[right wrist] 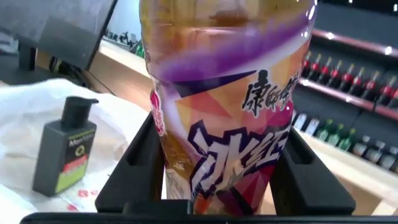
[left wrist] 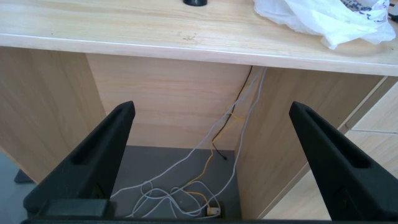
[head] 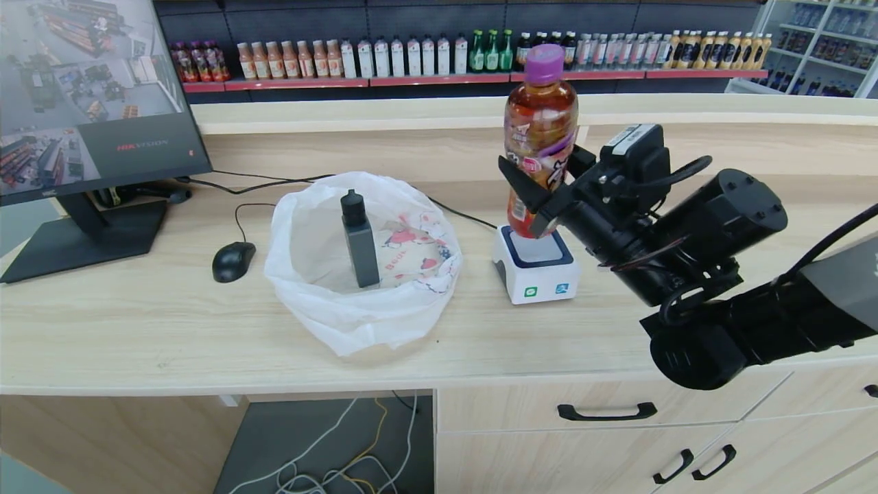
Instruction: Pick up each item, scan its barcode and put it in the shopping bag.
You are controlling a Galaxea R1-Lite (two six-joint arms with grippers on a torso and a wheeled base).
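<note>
A tea bottle (head: pixel 540 130) with a purple cap and colourful label stands upright in the air just above the white barcode scanner (head: pixel 536 264). My right gripper (head: pixel 542 189) is shut on the bottle's lower half; up close the bottle (right wrist: pixel 227 99) sits between the black fingers (right wrist: pixel 134 168). The white shopping bag (head: pixel 363 257) lies open to the left of the scanner, with a dark grey pump bottle (head: pixel 359 240) standing inside it, the same pump bottle (right wrist: pixel 62 155) showing beyond the tea bottle. My left gripper (left wrist: pixel 211 162) hangs open in front of the counter edge, holding nothing.
A monitor (head: pixel 89 89) on a stand and a black mouse (head: pixel 233 261) with cables occupy the counter's left side. Drawers (head: pixel 607 412) sit under the counter at right. Loose wires (left wrist: pixel 186 193) lie on the floor beneath the counter. Shelves of bottles (head: pixel 439 55) line the back.
</note>
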